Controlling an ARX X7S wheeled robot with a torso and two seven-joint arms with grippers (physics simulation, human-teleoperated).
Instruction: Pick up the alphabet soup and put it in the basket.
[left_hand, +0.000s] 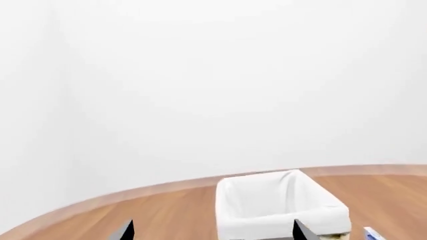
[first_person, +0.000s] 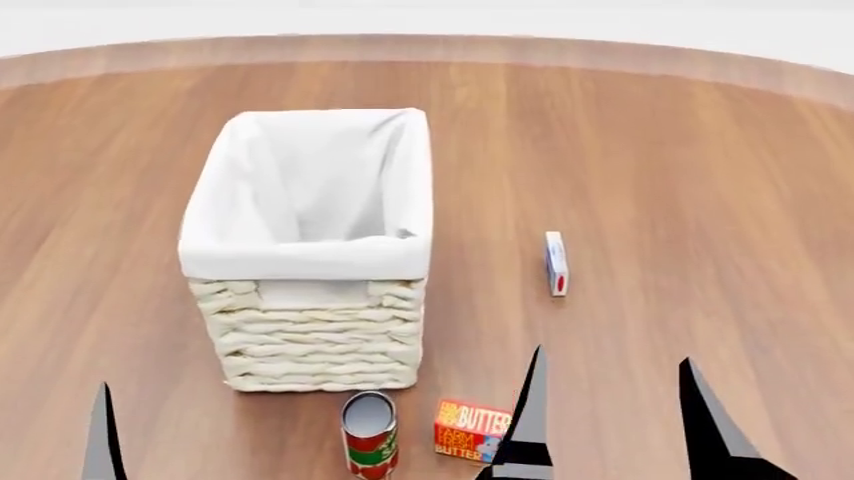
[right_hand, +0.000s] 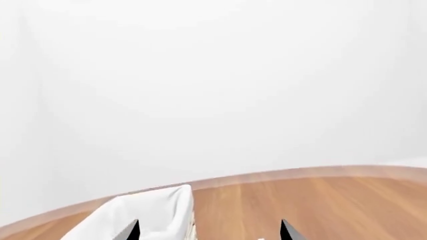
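The cream wicker basket (first_person: 314, 335) with a white cloth lining stands left of centre on the wooden floor. It also shows in the left wrist view (left_hand: 267, 210) and the right wrist view (right_hand: 143, 215). The alphabet soup is not in view. My right gripper (first_person: 614, 420) is open and empty, low at the front right, its fingertips wide apart in its wrist view (right_hand: 208, 232). My left gripper (left_hand: 213, 232) is open and empty. Only one of its fingers (first_person: 102, 440) shows in the head view, at the front left.
A red-and-green can (first_person: 370, 437) with a grey top stands in front of the basket. An orange butter box (first_person: 467, 428) lies beside it, against my right gripper's left finger. A small white-and-blue box (first_person: 555, 262) stands right of the basket. The curved floor edge runs behind.
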